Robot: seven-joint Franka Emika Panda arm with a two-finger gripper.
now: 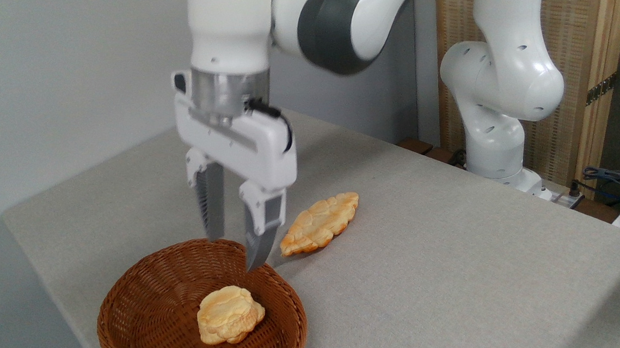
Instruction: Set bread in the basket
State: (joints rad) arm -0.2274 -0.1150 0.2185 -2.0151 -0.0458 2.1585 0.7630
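At the near left, the brown wicker basket (135,328) sits on the grey table (459,273), and the small golden bun (230,314) lies inside it, right of its middle. Above the basket's far rim the gripper (237,251) hangs, fingers pointing down, a wide gap between them, holding nothing. Just right of the basket, the longer braided bread (320,223) lies on the table. The arm's white base (496,144) stands far right.
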